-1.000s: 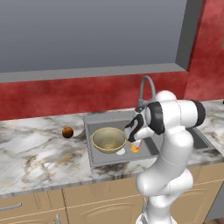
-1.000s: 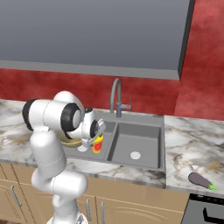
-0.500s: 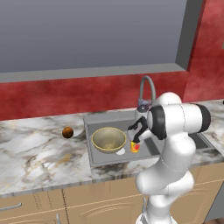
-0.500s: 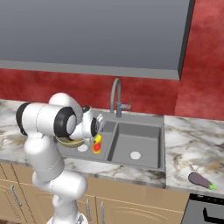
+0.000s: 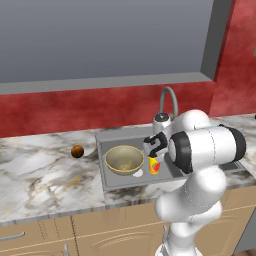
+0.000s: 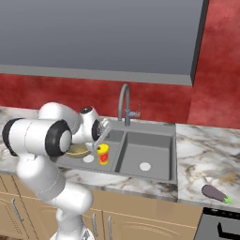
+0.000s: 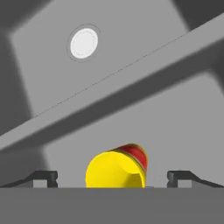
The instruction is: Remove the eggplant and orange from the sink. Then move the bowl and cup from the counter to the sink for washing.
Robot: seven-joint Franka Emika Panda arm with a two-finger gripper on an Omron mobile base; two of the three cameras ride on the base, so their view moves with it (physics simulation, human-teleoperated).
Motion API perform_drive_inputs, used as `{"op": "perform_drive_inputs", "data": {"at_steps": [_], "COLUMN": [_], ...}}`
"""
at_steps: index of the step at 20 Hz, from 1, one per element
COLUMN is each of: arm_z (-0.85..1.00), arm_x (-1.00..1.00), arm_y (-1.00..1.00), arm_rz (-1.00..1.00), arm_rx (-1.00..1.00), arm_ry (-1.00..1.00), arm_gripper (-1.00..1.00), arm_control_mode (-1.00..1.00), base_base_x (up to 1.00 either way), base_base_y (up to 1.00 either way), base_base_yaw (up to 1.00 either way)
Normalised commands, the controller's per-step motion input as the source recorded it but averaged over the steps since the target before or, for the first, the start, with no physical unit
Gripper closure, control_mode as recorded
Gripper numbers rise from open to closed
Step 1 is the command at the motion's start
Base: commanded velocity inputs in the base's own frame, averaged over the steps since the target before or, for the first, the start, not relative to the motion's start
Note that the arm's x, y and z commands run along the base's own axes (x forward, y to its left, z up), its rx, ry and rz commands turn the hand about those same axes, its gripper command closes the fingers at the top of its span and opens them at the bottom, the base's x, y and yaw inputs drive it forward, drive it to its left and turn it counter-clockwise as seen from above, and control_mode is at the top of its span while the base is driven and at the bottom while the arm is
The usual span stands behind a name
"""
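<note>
Cup (image 5: 154,165) released: since a second ago my hand (image 7: 112,177) lifts off it, fingers spread wide.
It stands at 3 o'clock of the bowl (image 5: 123,159) in the sink (image 6: 161,166); I judge the task complete.

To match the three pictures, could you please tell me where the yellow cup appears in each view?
Left base view: the cup stands in the sink's left basin, right of the bowl.
Right base view: cup left of centre, in the left basin beside the divider.
Hand view: cup bottom centre, between the open jaws.
Shared landmark: the basin divider.
</note>
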Motion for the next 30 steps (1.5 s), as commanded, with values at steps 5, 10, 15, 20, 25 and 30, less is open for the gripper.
{"op": "perform_drive_inputs", "data": {"at_steps": [5, 10, 15, 20, 25, 30], "arm_z": [0.19, 0.13, 0.09, 0.10, 0.02, 0.00], "arm_x": [-0.27, -0.27, -0.29, -0.28, -0.21, -0.14], "arm_y": [0.24, 0.25, 0.22, 0.19, 0.08, 0.00], "arm_rz": [-0.24, -0.23, -0.16, -0.05, 0.01, 0.16], "arm_rx": [0.05, 0.03, 0.00, 0.00, 0.00, 0.00], "arm_ry": [0.01, 0.00, 0.00, 0.00, 0.01, 0.01], "arm_gripper": [-1.00, -1.00, -1.00, -1.00, -1.00, -1.00], "arm_control_mode": [-1.00, -1.00, -1.00, -1.00, -1.00, -1.00], "base_base_x": [0.00, 0.00, 0.00, 0.00, 0.00, 0.00], "base_base_y": [0.00, 0.00, 0.00, 0.00, 0.00, 0.00], "base_base_yaw": [0.00, 0.00, 0.00, 0.00, 0.00, 0.00]}}
